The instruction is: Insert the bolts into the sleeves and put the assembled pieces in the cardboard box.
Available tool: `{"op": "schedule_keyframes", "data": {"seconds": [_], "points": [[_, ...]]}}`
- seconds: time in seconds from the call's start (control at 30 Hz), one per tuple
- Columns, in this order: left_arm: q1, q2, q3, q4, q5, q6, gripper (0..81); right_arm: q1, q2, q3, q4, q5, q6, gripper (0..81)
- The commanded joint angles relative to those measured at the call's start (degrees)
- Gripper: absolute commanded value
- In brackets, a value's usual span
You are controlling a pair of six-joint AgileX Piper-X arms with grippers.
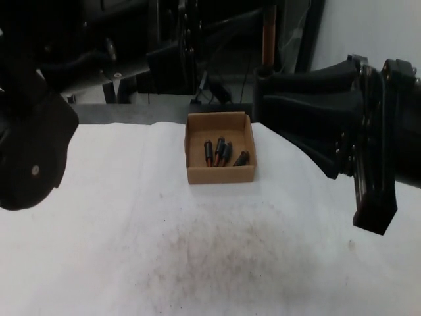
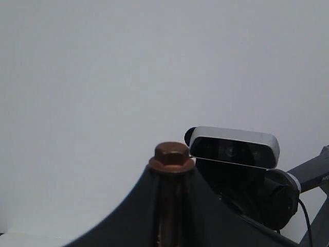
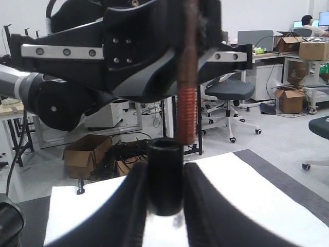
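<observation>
My left gripper (image 2: pixel 171 175) is shut on a copper bolt (image 2: pixel 171 156); its hex head sticks out between the dark fingers. My right gripper (image 3: pixel 165 182) is shut on a black sleeve (image 3: pixel 165 154), held upright with its mouth open. In the right wrist view the bolt's threaded end (image 3: pixel 188 110) hangs from the left gripper just above the sleeve's mouth, slightly off to one side. Both arms are raised above the far side of the bench, where the bolt (image 1: pixel 268 36) stands over the sleeve (image 1: pixel 262 71). The cardboard box (image 1: pixel 220 174) on the bench holds several assembled pieces (image 1: pixel 220 151).
A white sheet (image 1: pixel 118 224) covers the bench, with a dark smudge (image 1: pixel 217 250) in front of the box. A camera on a mount (image 2: pixel 234 146) sits close behind the left gripper. Office chairs (image 3: pixel 229 98) and cartons (image 3: pixel 87 152) stand on the floor beyond the bench.
</observation>
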Motion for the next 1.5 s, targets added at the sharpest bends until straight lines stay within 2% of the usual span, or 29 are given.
{"op": "schedule_keyframes", "data": {"seconds": [0.0,0.2,0.57,0.7,0.9,1.17,1.47], "points": [[-0.3,0.1,-0.5,0.2,1.0,0.1,0.3,-0.5,0.0,0.0,-1.1,1.0,0.4,0.8],[-0.3,0.1,-0.5,0.2,1.0,0.0,0.3,-2.3,0.7,0.0,-1.1,0.9,0.4,0.8],[-0.3,0.1,-0.5,0.2,0.8,0.3,0.3,-2.2,0.7,0.0,-1.1,-1.0,0.4,0.8],[-0.3,0.1,-0.5,0.2,-1.1,0.4,0.3,-2.2,0.7,0.0,-1.1,-3.5,0.4,0.8],[-0.3,0.1,-0.5,0.2,-1.4,0.4,0.3,-2.2,0.7,0.0,-1.1,-3.3,-2.2,0.8],[-0.4,0.1,-0.5,0.2,1.4,-1.2,0.3,-2.2,0.7,0.0,-1.1,0.1,-2.2,0.8],[-0.4,0.1,-0.5,2.3,1.9,-2.1,0.3,-2.2,0.7,0.0,-1.1,0.1,-2.2,0.8]]}}
